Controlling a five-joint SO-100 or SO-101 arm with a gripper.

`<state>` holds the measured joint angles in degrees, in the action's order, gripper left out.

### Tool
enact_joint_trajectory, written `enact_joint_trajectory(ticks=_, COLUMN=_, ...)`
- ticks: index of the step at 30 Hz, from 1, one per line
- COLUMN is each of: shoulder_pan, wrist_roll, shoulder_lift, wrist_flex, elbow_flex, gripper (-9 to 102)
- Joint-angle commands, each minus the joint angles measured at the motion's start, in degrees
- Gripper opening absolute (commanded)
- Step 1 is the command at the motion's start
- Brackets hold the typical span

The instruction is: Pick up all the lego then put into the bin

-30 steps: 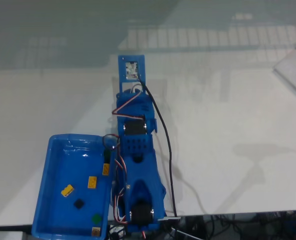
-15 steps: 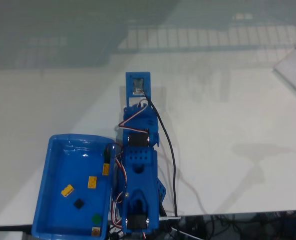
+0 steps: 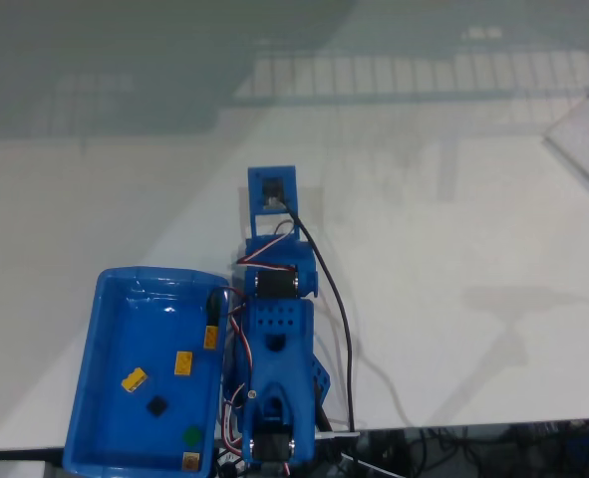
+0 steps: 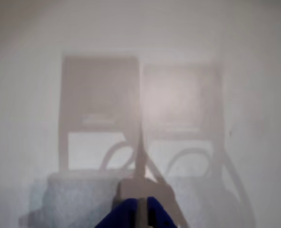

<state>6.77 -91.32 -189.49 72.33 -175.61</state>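
Lego (image 3: 184, 362) in glossy bin (image 3: 105, 299), tool (image 4: 139, 213) seemingly closed

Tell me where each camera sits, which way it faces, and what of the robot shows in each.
Fixed view: mounted high, looking down on the white table, the bin at lower left holding the lego, and the whole blue arm beside it.
Wrist view: rides on the arm, facing the bare table close up; the blue claw tips show at the bottom edge, fingers together.
Shared: the white table and the claw end of the arm.
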Motion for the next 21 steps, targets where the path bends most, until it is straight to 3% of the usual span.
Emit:
enact_joint_trajectory(ticks=1, shoulder_pan=-0.18, wrist_roll=-1.14, shoulder_lift=-0.97, wrist_flex=1.76, elbow_flex=-1.93, gripper=0)
enact_joint_trajectory(ticks=21, shoulder_pan=0.35, wrist_roll=-3.52, shoulder_lift=0.18, wrist_flex=2.20, elbow_flex=-1.93, gripper=0)
